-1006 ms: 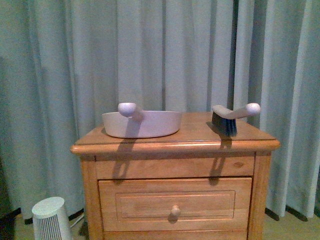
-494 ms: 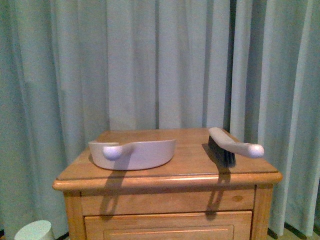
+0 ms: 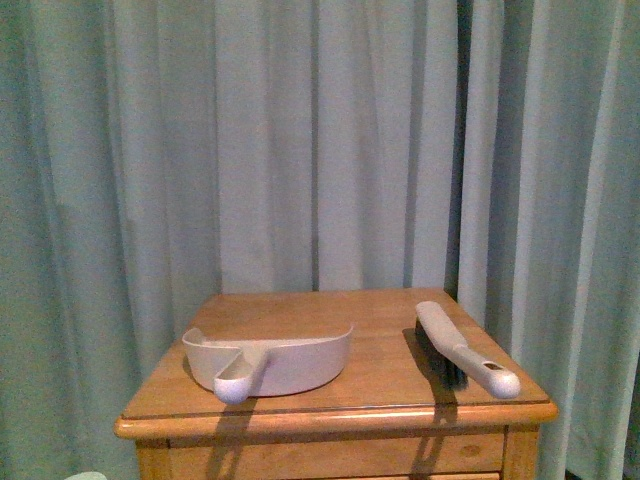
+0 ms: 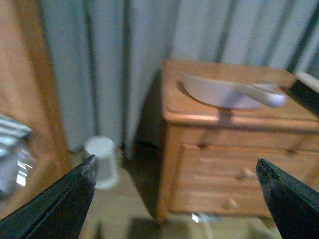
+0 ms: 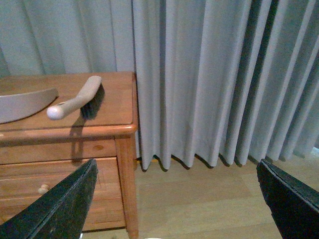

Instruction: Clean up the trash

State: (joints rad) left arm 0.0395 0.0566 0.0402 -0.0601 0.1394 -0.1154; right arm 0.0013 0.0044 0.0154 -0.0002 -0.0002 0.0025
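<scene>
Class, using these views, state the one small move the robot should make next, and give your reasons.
Probably reach the left claw toward the beige dustpan on the wooden nightstand. The claw is open and empty, off to the nightstand's side, and the dustpan handle's rounded end points toward the robot.

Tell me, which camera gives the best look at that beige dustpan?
The front view: the whole dustpan shows sharply on the wooden nightstand, handle toward the camera. The left wrist view shows the dustpan too, but blurred; the right wrist view catches only one end at the frame edge.
</scene>
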